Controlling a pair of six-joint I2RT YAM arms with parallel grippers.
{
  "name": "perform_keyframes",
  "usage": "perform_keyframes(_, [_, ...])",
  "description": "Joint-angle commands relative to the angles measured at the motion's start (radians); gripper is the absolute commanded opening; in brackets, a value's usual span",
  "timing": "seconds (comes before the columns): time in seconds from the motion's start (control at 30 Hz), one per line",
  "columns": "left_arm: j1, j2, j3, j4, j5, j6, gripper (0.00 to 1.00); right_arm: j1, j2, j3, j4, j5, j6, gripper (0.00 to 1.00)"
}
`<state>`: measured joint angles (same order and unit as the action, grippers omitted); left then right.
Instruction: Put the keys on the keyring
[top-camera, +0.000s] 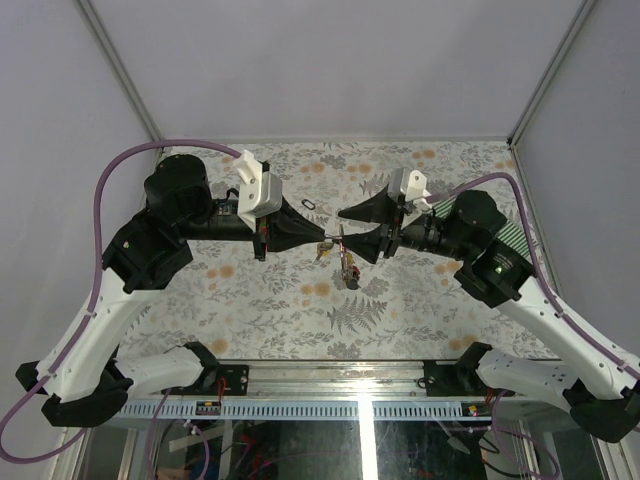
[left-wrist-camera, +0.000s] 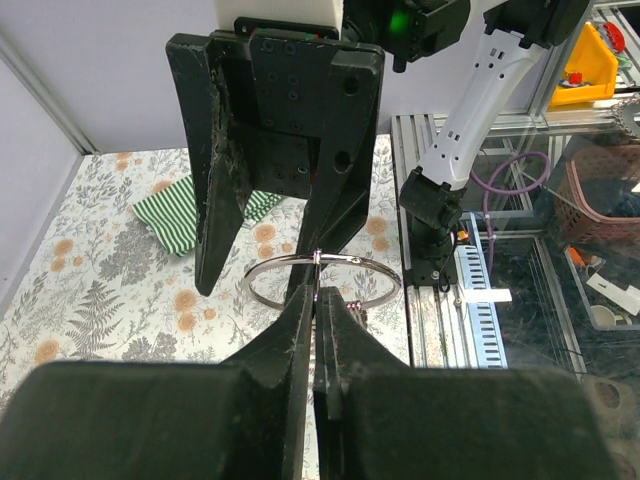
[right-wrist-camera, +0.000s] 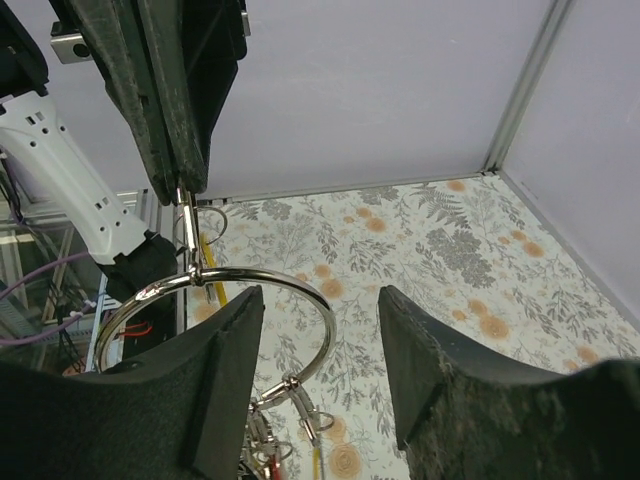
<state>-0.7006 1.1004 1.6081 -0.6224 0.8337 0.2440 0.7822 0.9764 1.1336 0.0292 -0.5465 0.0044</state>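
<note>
The keyring (right-wrist-camera: 325, 310) is a bare silver ring held in the air over the middle of the table, seen edge-on from above (top-camera: 341, 238). My left gripper (left-wrist-camera: 318, 292) is shut on a thin metal piece at the ring's (left-wrist-camera: 380, 266) near rim. From its far side hang the keys (top-camera: 350, 268) in a bunch (right-wrist-camera: 262, 440), with a bit of yellow showing. My right gripper (right-wrist-camera: 318, 300) faces the left one (right-wrist-camera: 185, 195). It stands open, its fingers (top-camera: 347, 228) on either side of the ring and closed on nothing.
A flowered cloth (top-camera: 250, 290) covers the table. A green striped cloth (top-camera: 515, 235) lies at the right edge, behind the right arm (left-wrist-camera: 180, 220). A small dark oval loop (top-camera: 307, 204) lies behind the grippers. Grey walls enclose three sides.
</note>
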Motion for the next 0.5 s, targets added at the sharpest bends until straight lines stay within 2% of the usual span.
perform_keyframes(0.0, [-0.003,-0.006,0.035,0.032,0.024,0.008,0.00,-0.006,0.016,0.006,0.111,-0.046,0.015,0.53])
perform_keyframes(0.23, [-0.004,-0.008,0.035,0.032,0.024,0.008,0.00,-0.006,0.033,-0.003,0.150,-0.061,0.027,0.38])
perform_keyframes(0.47, [-0.004,-0.015,0.032,0.032,0.008,0.010,0.00,-0.005,0.019,-0.023,0.158,-0.031,0.014,0.19])
